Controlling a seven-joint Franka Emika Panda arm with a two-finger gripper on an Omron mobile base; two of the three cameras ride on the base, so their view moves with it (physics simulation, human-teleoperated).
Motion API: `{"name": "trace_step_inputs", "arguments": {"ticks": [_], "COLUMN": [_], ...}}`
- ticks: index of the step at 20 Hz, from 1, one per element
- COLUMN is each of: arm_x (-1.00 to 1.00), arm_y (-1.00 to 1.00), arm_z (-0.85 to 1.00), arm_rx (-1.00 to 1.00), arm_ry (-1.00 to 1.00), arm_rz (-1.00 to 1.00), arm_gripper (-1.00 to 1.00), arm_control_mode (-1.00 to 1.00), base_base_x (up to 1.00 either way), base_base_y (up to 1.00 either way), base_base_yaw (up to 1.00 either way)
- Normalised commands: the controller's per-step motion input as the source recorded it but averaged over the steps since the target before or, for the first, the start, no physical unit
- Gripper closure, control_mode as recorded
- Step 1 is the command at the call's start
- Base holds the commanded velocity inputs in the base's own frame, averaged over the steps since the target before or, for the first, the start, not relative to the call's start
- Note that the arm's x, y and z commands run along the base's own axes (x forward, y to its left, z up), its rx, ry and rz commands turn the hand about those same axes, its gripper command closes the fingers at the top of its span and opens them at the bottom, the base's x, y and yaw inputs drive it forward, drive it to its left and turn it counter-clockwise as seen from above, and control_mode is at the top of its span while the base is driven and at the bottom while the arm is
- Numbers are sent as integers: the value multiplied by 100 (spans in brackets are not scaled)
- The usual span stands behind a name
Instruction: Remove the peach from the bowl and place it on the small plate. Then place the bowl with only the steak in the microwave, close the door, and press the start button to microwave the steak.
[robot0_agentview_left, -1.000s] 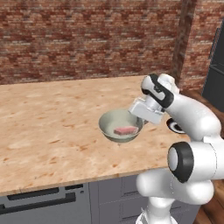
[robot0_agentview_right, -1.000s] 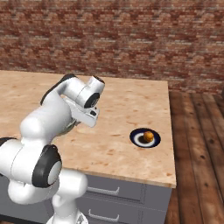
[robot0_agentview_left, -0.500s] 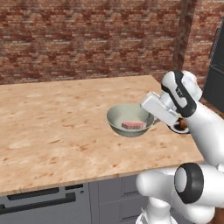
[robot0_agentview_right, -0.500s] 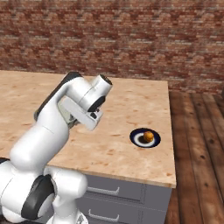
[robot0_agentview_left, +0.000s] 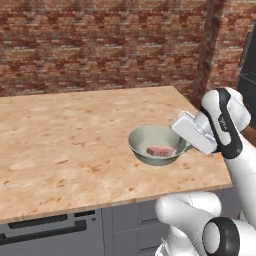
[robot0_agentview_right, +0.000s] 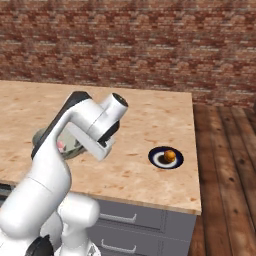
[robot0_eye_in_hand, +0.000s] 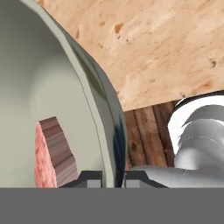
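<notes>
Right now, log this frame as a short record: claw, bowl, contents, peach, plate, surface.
claw: shut on the bowl's rim, one finger inside the wall and one outside
bowl: upright, held at its right side, near the counter's front right corner
contents: steak alone, lying on the bowl's bottom
peach: out of the bowl, sitting on the small plate
small plate: dark rim, flat on the counter, apart from the bowl, to the right in the right base view
counter: light wood-look top, brick wall behind
</notes>
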Motion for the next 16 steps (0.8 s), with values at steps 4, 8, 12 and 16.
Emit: {"name": "trace_step_inputs", "arguments": {"ticks": [4, 8, 12, 16], "arm_x": [-100, -100, -26, -71], "arm_y": [-58, -51, 23, 16], "arm_z": [24, 16, -9, -4], "arm_rx": [10, 10, -3, 0], "arm_ry": [-1, 0, 6, -18], "arm_rz": [-27, -33, -12, -3], "arm_gripper": [100, 100, 100, 100], "arm_control_mode": [-100, -100, -100, -100], "base_base_x": [0, 0, 0, 0], "base_base_y": [0, 0, 0, 0], "base_base_yaw": [0, 0, 0, 0]}}
